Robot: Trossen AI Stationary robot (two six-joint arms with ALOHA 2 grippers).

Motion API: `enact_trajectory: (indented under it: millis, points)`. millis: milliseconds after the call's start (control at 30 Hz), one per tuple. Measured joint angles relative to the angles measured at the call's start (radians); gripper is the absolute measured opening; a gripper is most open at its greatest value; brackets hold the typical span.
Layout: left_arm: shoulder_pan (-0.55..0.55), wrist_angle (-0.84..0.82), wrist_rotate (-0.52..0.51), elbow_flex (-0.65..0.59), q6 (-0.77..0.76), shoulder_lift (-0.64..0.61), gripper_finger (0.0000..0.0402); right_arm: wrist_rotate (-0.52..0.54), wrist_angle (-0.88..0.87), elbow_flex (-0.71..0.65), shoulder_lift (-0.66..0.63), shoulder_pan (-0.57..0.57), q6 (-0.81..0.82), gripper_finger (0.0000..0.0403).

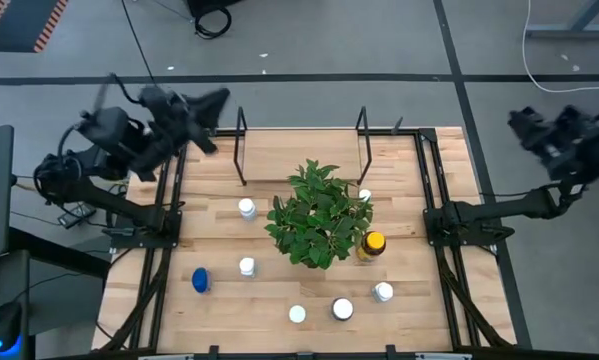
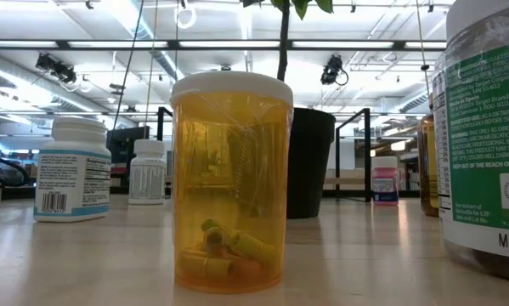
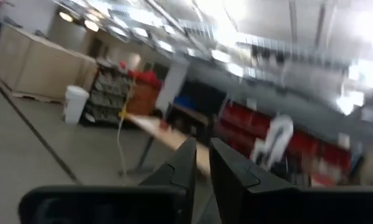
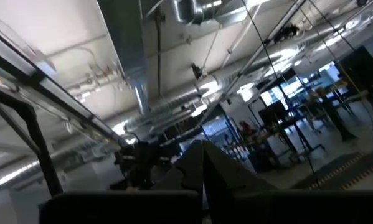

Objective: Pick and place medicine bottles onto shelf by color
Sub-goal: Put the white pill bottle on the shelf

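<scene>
Several white medicine bottles (image 1: 247,208) stand on their bases on the wooden table, along with a blue one (image 1: 200,280) and an amber one with a yellow cap (image 1: 373,243). In the low view an amber bottle (image 2: 230,183) stands closest. The shelf (image 1: 241,145) is a black wire rack at the table's far edge. My left gripper (image 1: 222,97) hangs raised above the far left corner, its fingers (image 3: 186,163) a narrow gap apart with nothing between them. My right gripper (image 1: 514,120) is raised beyond the table's right edge, shut and empty (image 4: 203,152).
A leafy potted plant (image 1: 319,215) stands mid-table among the bottles, its dark pot (image 2: 309,161) behind the amber one. Black frame rails (image 1: 434,215) run along both sides of the table. A large green-labelled jar (image 2: 483,136) stands close at the low view's right.
</scene>
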Motion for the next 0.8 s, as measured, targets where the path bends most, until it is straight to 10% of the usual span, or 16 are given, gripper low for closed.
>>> enact_trajectory:
  millis: [267, 433, 800]
  points:
    - [-0.026, -0.559, 0.051, -0.001, -0.212, 0.005, 0.0197, -0.033, -0.202, -0.027, 0.187, 0.0, 0.094, 0.0072]
    - [-0.009, -0.917, 0.258, -0.001, -0.323, 0.032, 0.0288, -0.034, -0.286, -0.027, 0.354, -0.001, 0.132, 0.0151]
    - [0.034, -1.311, 0.496, -0.003, -0.141, 0.234, 0.0316, -0.052, -0.32, -0.027, 0.665, -0.001, 0.276, 0.0276]
